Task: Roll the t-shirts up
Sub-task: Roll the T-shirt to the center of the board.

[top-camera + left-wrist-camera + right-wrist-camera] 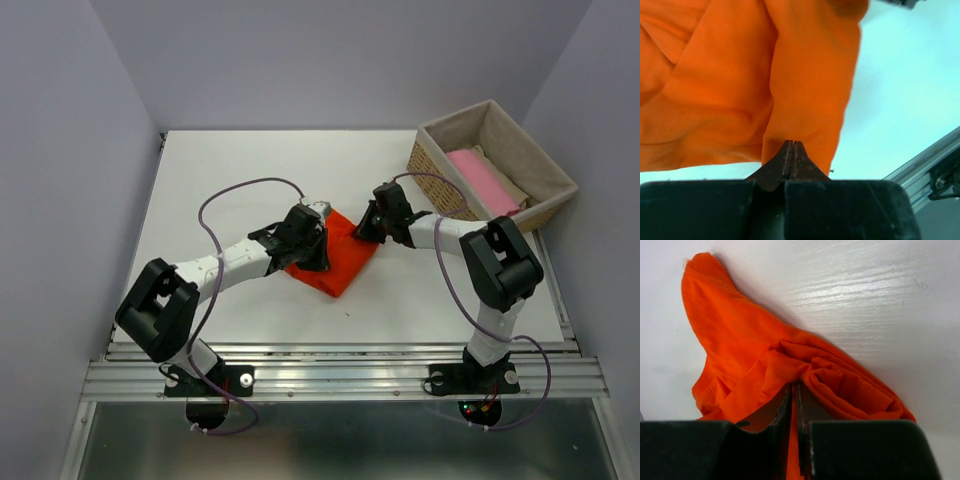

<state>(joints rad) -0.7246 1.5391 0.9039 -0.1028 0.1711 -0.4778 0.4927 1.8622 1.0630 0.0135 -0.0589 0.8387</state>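
Left arm [235,262], right arm [447,231] — white links, black joints, purple cables [250,181].

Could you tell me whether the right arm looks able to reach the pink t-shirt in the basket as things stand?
Probably not yet: the right end effector is shut on the orange t-shirt. Otherwise the way looks free: the basket is open-topped on that arm's side, with the pink t-shirt uncovered.

Orange t-shirt [715,85] partly hidden by the grippers
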